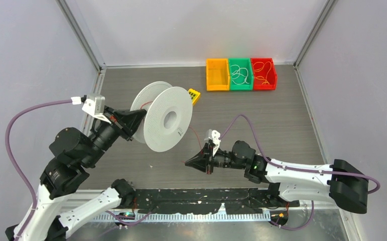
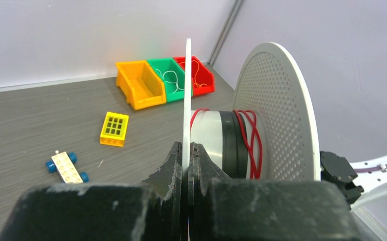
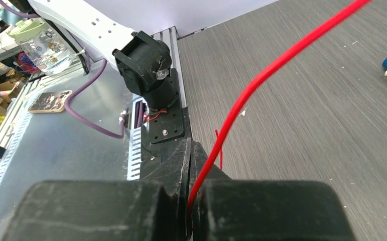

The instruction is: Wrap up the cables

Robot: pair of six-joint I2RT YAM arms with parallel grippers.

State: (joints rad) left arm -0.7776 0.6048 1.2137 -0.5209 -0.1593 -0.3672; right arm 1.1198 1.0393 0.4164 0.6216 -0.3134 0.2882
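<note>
**Two Tools Shut: One on the Wire, One on the Reel**

Both tools were closed tight. The right tool [image 3: 190,150] pinched the thin red cable [image 3: 261,75] between its fingers, well above the counter [image 3: 306,150]. The left tool [image 2: 187,150] gripped the thin white edge of the reel [image 2: 276,110], which stood up like a wheel. From the right tool the cable ran up to the reel. A few red loops sat round the reel's middle part.

So the job looked to be in the winding step. It was not done, because a long piece hung free between tool and reel. Next, I think the wire must be kept a little tight. It must also be led into the gap between the two round plates, so it does not slip off.

No words or brand names could be read on the reel, the coloured bins [image 1: 217,75] or anything else.
</note>
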